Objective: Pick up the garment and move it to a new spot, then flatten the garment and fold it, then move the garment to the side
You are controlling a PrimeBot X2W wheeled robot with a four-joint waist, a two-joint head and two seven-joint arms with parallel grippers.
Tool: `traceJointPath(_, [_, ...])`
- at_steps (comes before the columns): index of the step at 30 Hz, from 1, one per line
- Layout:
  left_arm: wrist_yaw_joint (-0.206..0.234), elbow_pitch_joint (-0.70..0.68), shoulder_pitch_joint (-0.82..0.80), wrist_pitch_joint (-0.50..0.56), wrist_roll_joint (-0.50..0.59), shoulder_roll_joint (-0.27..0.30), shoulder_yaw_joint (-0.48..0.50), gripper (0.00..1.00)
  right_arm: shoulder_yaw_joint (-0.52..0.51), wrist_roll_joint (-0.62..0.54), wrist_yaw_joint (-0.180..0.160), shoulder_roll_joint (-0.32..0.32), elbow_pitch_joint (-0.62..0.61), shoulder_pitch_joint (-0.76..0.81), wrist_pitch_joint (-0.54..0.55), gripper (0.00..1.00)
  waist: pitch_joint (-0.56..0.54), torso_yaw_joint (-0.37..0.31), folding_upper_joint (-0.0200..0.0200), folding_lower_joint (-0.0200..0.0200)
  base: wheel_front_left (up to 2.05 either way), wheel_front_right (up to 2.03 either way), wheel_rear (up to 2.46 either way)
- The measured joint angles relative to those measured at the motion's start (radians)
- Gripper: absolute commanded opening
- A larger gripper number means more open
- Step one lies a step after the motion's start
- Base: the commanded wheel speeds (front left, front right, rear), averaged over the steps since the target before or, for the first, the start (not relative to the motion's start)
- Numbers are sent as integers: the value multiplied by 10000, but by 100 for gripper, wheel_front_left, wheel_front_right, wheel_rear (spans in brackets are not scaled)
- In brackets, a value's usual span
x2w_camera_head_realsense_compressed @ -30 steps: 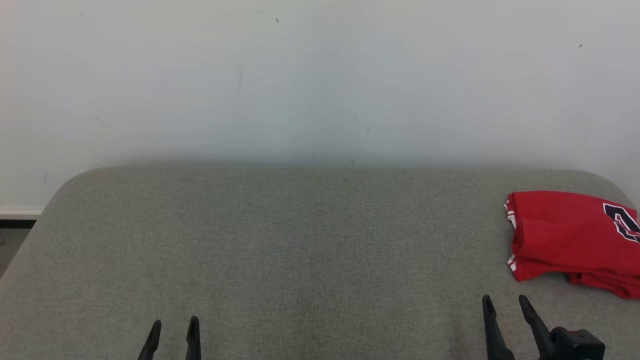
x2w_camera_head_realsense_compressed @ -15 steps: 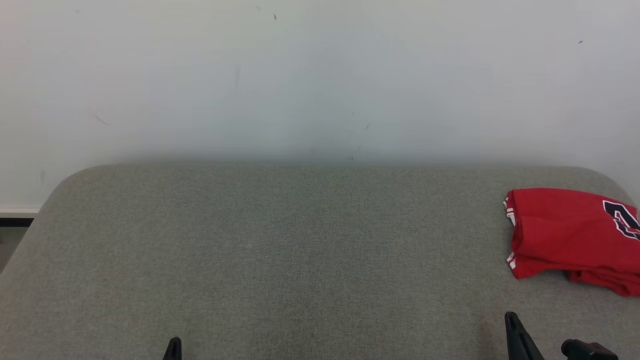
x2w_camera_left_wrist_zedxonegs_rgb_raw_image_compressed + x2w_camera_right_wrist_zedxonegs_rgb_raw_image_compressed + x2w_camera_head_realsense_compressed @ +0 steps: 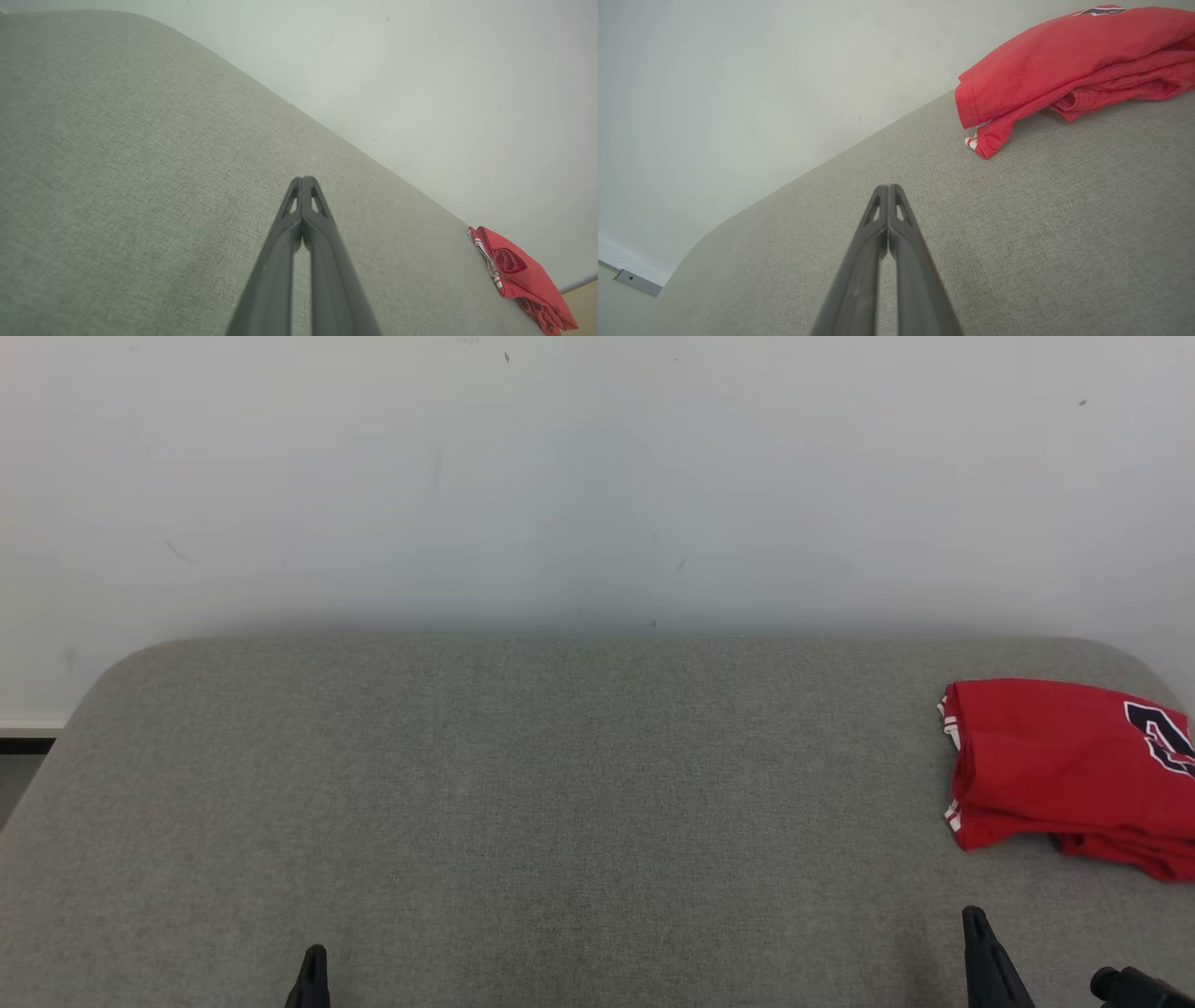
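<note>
Head view high and forward, looking down across the grey desk (image 3: pixel 560 784) to the wall (image 3: pixel 597 476), 2 wrist views low and close over the desk along their jaws, all 3 sharing the red shirt (image 3: pixel 1055 765)

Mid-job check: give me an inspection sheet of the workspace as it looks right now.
Surface: grey fabric top, flat.
Job's things: red garment, folded, lying at the right end.
Clutter: nothing seen.
Grippers: left gripper shut, fingers together, holding nothing; right gripper shut, holding nothing, apart from the garment.
Cables: nothing seen.
Surroundings: pale wall behind the surface.
</note>
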Motion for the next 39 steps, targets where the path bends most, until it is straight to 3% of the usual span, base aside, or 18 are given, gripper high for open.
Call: traceJointPath(39, [0,38,-901,1352,-4372,-121,397,0,-451,5020,0,-2,-610,-176,805,0,344,-159,0,0,0,0,0])
